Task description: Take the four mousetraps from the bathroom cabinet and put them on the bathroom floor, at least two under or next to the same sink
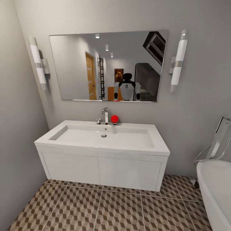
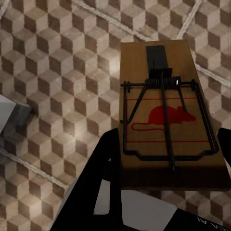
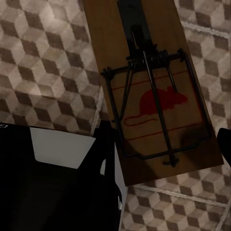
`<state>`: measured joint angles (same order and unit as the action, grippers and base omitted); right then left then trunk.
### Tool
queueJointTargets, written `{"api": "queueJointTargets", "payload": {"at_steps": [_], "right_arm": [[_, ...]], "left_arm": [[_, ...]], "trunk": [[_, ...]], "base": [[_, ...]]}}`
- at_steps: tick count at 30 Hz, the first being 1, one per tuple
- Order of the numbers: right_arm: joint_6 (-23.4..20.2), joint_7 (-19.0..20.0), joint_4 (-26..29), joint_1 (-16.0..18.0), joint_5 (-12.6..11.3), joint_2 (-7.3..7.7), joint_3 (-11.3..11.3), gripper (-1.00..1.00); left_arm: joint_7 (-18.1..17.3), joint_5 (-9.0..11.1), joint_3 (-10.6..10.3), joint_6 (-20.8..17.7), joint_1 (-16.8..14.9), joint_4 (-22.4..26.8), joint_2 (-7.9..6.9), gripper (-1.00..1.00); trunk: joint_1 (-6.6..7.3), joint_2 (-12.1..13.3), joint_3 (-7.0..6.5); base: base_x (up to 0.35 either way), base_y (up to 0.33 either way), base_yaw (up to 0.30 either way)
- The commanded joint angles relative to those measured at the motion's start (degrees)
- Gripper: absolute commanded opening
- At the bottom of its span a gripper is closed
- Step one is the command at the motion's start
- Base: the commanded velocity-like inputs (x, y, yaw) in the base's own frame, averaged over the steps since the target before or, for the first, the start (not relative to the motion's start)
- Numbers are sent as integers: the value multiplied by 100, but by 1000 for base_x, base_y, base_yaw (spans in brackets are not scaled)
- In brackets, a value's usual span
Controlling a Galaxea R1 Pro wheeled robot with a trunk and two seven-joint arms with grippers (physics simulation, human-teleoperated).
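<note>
My left gripper point(image 2: 168, 155) is shut on a mousetrap point(image 2: 166, 113), a brown board with a wire bar and a red mouse print, held above the cube-patterned bathroom floor point(image 2: 57, 62). One dark finger point(image 2: 109, 159) presses on the board's side. My right gripper point(image 3: 166, 144) is shut on a second mousetrap point(image 3: 154, 91) over the same tiling point(image 3: 43, 72). Straight ahead in the head view hangs the white sink point(image 1: 102, 136) with its chrome faucet point(image 1: 105, 115), floor tiles point(image 1: 106, 208) below it. The cabinet is under the sink.
A white bathtub point(image 1: 214, 187) stands at the right, close to the vanity point(image 1: 102, 168). A grey wall point(image 1: 16, 144) closes in on the left. The mirror point(image 1: 107, 65) above the sink reflects the robot. A red ball point(image 1: 114, 119) rests beside the faucet.
</note>
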<state>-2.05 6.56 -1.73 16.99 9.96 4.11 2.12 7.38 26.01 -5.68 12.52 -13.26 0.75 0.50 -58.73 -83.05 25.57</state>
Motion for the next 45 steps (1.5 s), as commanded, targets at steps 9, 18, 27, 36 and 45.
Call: {"api": "queueJointTargets", "payload": {"at_steps": [9, 18, 27, 36, 45], "right_arm": [[202, 12, -3, 6, 50, 13, 57, -100], [210, 7, -3, 6, 53, 5, 298, -100], [-25, -239, 440, 6, 84, 17, 433, -100], [-1906, -372, 2715, 6, 56, 20, 458, -100], [-2530, -713, 3287, -27, 27, 0, 708, -100]], "left_arm": [[-8, -706, -42, 10, -6, 290, 0, -100], [0, -917, -38, 31, -7, 308, 24, -100], [16, -946, -46, -471, -39, 1507, -22, -100], [18, -966, -39, -3217, -62, 4113, -143, -100], [43, -1198, -33, -3543, -116, 3598, -83, -100]], "trunk": [[0, -3, 6], [0, -3, 6], [0, -3, 6], [0, -3, 6], [0, -3, 6]], "base": [[0, 0, 0], [0, 0, 0], [0, 0, 0], [0, 0, 0], [0, 0, 0]]}}
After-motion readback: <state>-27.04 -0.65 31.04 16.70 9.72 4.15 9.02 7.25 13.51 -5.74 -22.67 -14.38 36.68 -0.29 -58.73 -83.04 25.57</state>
